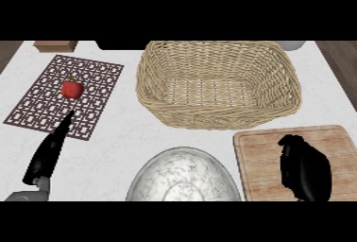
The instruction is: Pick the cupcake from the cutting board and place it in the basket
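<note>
Right robot hand (pixel 304 168) covers the cutting board (pixel 261 163); cupcake hidden.

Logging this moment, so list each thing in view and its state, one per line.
Basket: upright, nothing inside.
Cutting board: flat on the counter, partly covered by the right hand.
Right hand: lying over the cutting board, fingers hidden.
Cupcake: not visible.
Left hand: closed, fingers together, resting at the mat's edge.
Red pepper: sitting on the patterned mat.
Metal bowl: on the counter.
</note>
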### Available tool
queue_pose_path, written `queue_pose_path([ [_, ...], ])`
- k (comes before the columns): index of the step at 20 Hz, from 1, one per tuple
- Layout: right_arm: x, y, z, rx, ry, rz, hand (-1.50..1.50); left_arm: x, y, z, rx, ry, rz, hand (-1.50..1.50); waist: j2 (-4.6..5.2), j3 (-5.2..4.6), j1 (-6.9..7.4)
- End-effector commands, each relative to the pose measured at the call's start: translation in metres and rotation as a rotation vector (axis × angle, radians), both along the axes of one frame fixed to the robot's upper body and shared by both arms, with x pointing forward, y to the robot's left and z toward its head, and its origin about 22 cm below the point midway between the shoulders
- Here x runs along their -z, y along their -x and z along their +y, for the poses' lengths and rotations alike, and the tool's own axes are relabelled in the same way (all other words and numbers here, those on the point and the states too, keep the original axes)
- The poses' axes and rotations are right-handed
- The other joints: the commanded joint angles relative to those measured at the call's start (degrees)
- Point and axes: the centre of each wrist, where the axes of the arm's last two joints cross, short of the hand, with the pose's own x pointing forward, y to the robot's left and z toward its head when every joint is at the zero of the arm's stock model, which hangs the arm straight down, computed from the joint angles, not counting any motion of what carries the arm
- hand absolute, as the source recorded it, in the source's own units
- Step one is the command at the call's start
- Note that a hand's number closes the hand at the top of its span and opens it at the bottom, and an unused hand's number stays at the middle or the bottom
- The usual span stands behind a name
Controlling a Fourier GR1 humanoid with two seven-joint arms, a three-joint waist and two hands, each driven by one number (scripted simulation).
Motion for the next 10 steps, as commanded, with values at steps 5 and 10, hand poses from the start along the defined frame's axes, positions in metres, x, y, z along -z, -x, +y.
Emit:
queue_pose_path([
  [5, -0.136, 0.034, -0.007, -0.074, -0.026, -0.209, 1.50, 0.012, 0.025, 0.003, -0.018, 0.013, 0.016, 0.00, 0.27, 0.71, 0.03],
  [10, -0.206, 0.069, 0.004, -0.120, -0.022, -0.297, 1.50, 0.003, -0.007, -0.002, -0.004, 0.001, 0.001, 0.00, 0.64, 0.68, -0.29],
])
